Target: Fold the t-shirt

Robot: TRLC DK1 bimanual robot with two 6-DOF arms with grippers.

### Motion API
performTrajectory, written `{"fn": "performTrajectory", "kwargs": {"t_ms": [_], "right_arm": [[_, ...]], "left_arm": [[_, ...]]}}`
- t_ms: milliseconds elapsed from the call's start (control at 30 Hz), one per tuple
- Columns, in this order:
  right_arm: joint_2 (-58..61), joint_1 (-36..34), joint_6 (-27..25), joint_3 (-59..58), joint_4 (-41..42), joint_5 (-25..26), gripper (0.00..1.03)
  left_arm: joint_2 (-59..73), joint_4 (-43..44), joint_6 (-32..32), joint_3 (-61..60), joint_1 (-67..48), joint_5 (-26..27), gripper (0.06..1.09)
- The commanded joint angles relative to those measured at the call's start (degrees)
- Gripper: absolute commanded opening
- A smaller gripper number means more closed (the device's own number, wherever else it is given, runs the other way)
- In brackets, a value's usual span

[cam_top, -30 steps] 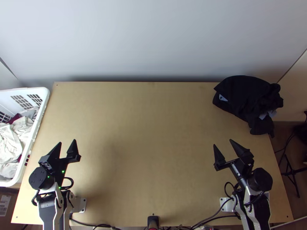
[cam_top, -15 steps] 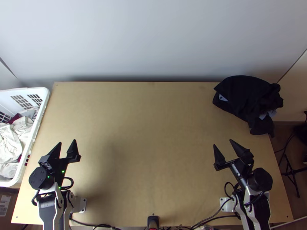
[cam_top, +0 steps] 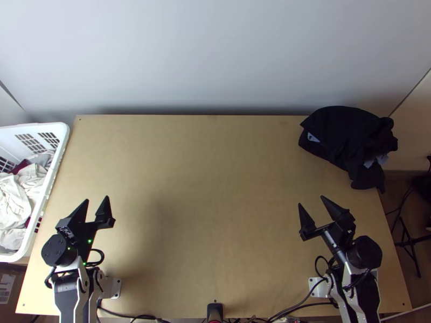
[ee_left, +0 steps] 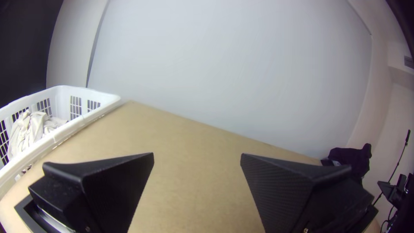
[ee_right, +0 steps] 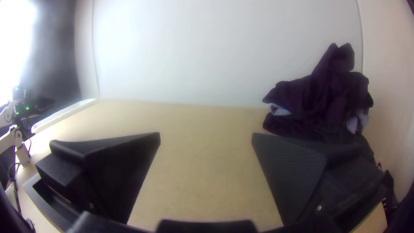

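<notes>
Lying bunched on the table's (cam_top: 215, 215) far right corner: dark cloth (cam_top: 345, 134). Right gripper (cam_top: 311, 201) nearer the base side, fingers wide apart, nothing held. Left gripper (cam_top: 96, 198) same, near white basket (cam_top: 63, 132) with pale laundry (cam_top: 13, 202), left edge.

A laundry basket (cam_top: 50, 185) holding clothes (cam_top: 13, 196) stands along the table's (cam_top: 215, 188) left edge; a cloth heap (cam_top: 345, 132) lies over the far right corner.

white basket (cam_top: 60, 128) cut off by the top view's left edge, its bottom hidden under clothes (cam_top: 13, 202)
</notes>
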Motion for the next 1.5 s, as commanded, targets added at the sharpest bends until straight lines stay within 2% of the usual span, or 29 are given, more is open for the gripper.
{"fn": "performTrajectory", "kwargs": {"t_ms": [0,67,167,267,367,467,600,833,1167,1467], "right_arm": [[0.0,0.8,0.0,0.0,0.0,0.1,0.99],[0.0,0.8,0.0,0.0,0.0,0.1,0.99],[0.0,0.9,0.0,0.0,0.0,0.1,0.99],[-0.1,0.7,-0.3,0.0,0.1,0.2,0.99],[-0.1,-2.0,-0.8,0.0,0.1,0.6,0.99],[-0.1,-5.6,-2.1,0.0,-0.1,0.6,0.99],[0.0,-8.5,-5.1,0.0,-1.1,1.1,0.99],[0.1,-13.5,-11.4,-0.1,-2.4,1.3,0.99],[2.6,-11.7,-10.5,4.2,5.3,1.3,0.97],[17.9,-7.6,-8.9,20.1,1.3,3.6,0.98]], "left_arm": [[0.0,0.0,-0.7,0.0,-1.5,0.0,1.04],[0.0,0.1,-3.2,0.0,-4.7,0.0,1.04],[0.0,0.0,-2.5,0.0,-10.2,-0.7,1.04],[0.0,-0.7,0.5,0.0,-10.4,-6.8,1.04],[0.1,1.3,1.4,-0.1,-10.5,-7.9,1.04],[0.0,4.2,3.0,0.0,-9.7,-11.2,1.04],[-0.1,5.1,6.6,0.0,-8.7,-11.2,1.04],[0.0,2.4,8.5,-0.1,-8.7,-11.2,1.04],[1.8,7.6,11.9,2.6,-8.0,-11.2,1.04],[21.5,2.1,11.0,21.3,-3.7,-11.0,1.04]]}}
